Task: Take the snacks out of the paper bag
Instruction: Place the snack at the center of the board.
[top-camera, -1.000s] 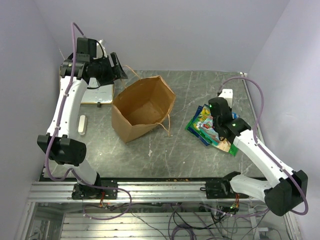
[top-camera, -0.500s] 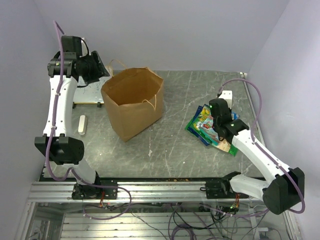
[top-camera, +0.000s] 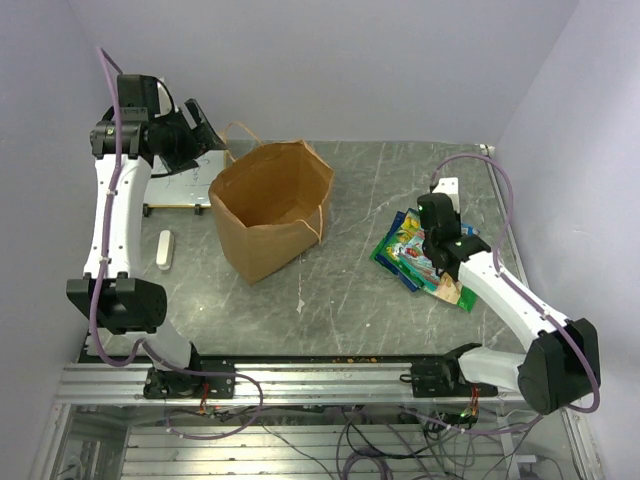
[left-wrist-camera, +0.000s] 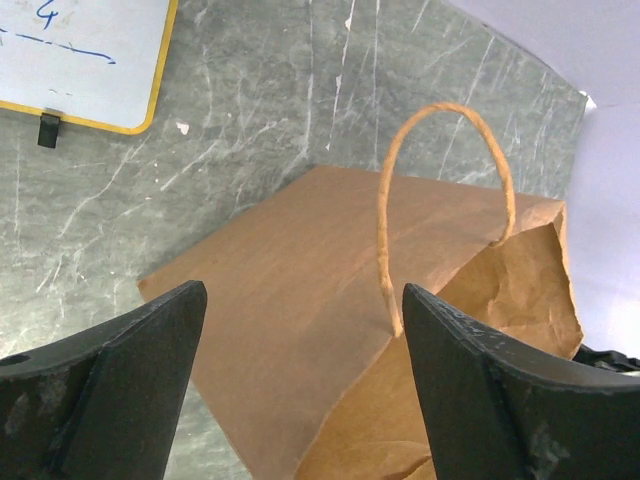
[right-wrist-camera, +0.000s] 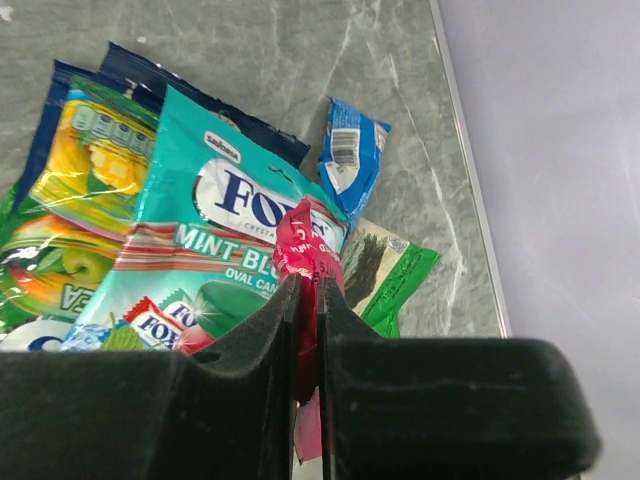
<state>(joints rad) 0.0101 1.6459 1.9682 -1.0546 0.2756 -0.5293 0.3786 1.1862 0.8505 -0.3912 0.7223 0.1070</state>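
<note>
While the left arm (top-camera: 110, 215) rises tall at the table's (top-camera: 380, 300) far-left corner, wrist bent down, the left gripper (left-wrist-camera: 302, 295) hangs spread wide and empty above the bag's (top-camera: 270, 210) handle (left-wrist-camera: 440, 190). The bag stands mouth up, centre-left. The right arm (top-camera: 505, 295) stretches low and forward, and the right gripper (right-wrist-camera: 310, 290) is clamped on a red packet (right-wrist-camera: 300, 245) over the snacks (top-camera: 410, 250) heaped at right.

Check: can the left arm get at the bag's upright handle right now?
Probably yes: the left fingers stand open above the handle of the bag, and nothing lies between them in the wrist view.
</note>
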